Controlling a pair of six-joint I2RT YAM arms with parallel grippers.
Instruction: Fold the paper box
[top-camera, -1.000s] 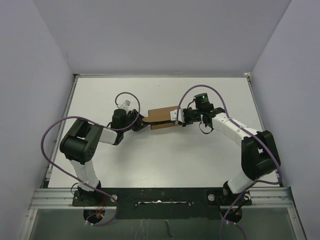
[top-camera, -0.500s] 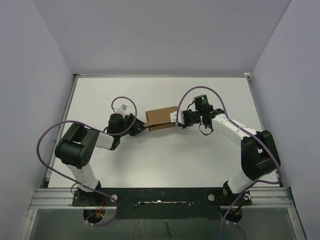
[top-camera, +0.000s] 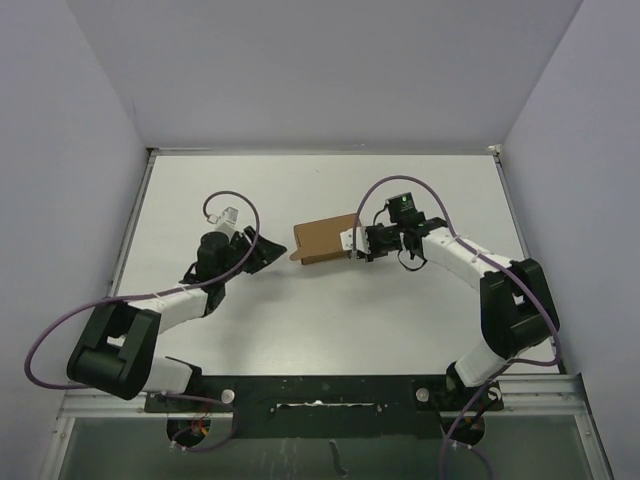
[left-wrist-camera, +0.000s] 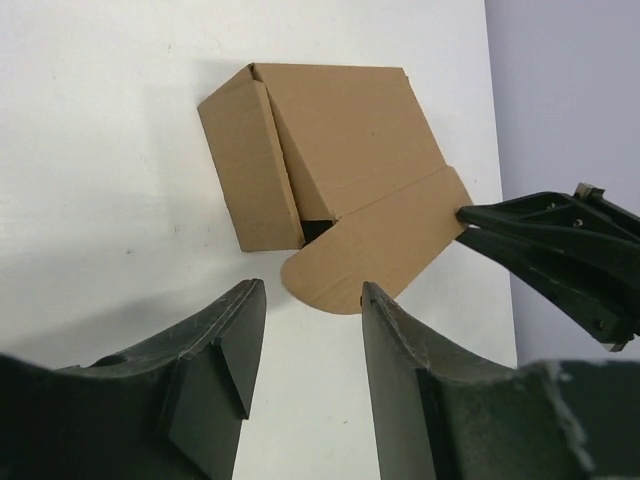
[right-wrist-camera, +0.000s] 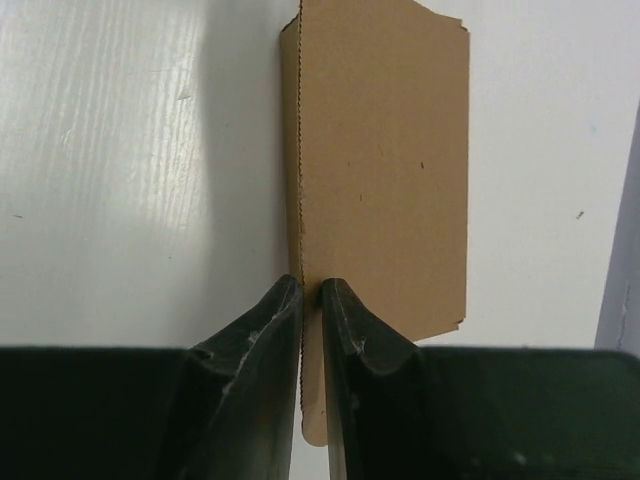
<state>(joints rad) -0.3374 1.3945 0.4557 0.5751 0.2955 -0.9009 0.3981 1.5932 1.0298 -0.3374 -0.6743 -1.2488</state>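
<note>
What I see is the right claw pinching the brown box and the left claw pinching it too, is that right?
Not quite. The right claw does pinch the brown box, but the left claw is not pinching it. Its fingers are open and do not touch the box. The left wrist view shows the open fingers, and the top view shows the claw apart from the box.

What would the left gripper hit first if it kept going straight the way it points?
Probably the paper box, at its rounded flap just ahead of the open left gripper; nothing else shows between, though height is unclear.
</note>
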